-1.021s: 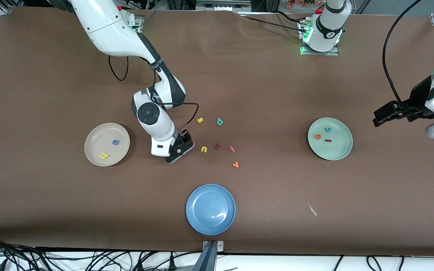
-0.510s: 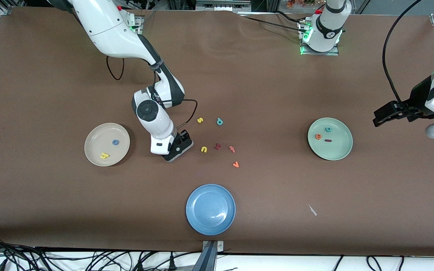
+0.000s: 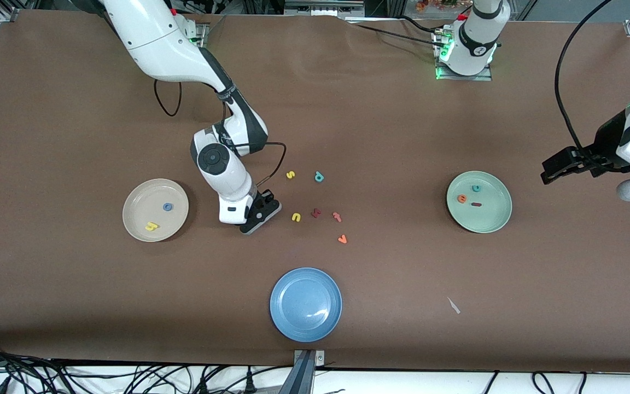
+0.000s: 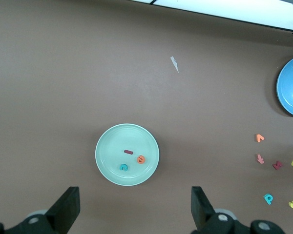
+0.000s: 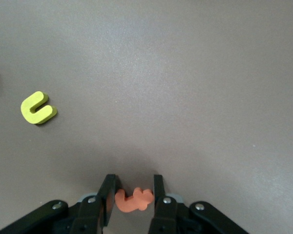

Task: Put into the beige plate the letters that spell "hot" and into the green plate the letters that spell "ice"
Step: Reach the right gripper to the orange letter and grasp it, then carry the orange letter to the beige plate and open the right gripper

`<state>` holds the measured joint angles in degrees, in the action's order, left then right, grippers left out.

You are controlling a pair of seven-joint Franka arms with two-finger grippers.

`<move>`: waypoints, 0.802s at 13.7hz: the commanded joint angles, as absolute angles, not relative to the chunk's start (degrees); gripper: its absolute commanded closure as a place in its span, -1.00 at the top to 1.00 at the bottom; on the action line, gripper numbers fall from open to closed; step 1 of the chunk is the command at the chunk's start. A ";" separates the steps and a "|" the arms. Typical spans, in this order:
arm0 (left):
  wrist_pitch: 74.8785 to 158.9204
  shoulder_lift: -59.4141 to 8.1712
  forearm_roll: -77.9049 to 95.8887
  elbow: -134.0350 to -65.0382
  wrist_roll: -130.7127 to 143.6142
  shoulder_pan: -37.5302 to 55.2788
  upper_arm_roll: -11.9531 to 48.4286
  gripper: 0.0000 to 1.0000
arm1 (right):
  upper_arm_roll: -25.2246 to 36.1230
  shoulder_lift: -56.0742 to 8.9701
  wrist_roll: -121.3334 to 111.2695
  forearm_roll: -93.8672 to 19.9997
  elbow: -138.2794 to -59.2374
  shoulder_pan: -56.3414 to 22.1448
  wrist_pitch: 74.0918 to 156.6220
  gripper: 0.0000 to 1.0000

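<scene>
My right gripper (image 3: 260, 214) is down at the table between the beige plate (image 3: 140, 202) and the loose letters, shut on the orange t (image 5: 134, 200), which touches both fingers. The yellow h (image 3: 151, 226) and blue o (image 3: 167, 207) lie in the beige plate. In the green plate (image 3: 491, 216) lie the teal c (image 3: 476, 188), orange e (image 3: 461, 198) and dark red i (image 3: 476, 204). My left gripper (image 3: 551, 174) waits open above the table at the left arm's end, past the green plate (image 4: 110, 146), with nothing between its fingers.
Loose letters lie mid-table: a yellow s (image 3: 290, 175), teal p (image 3: 319, 177), yellow u (image 3: 296, 217), dark red angular letter (image 3: 315, 213), pinkish-red hooked letter (image 3: 337, 216) and another orange letter (image 3: 342, 238). A blue plate (image 3: 305, 304) sits nearest the front camera; a paper scrap (image 3: 453, 305) lies beside it.
My right gripper's fingers have closed in on the orange t, and the hand has shifted slightly. The left arm has not moved.
</scene>
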<state>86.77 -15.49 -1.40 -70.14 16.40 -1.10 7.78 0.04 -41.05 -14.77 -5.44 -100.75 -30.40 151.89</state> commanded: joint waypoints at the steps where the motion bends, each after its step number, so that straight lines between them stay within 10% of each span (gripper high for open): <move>1: 86.48 -15.12 0.00 -69.96 16.00 -1.41 8.00 1.00 | 0.18 -41.66 -16.08 -4.75 -102.30 -30.06 152.76 -0.69; 11: 86.48 -15.12 0.00 -69.96 16.00 -1.41 8.09 1.00 | 0.53 -25.60 -37.07 -4.92 -107.20 -15.83 130.87 -0.69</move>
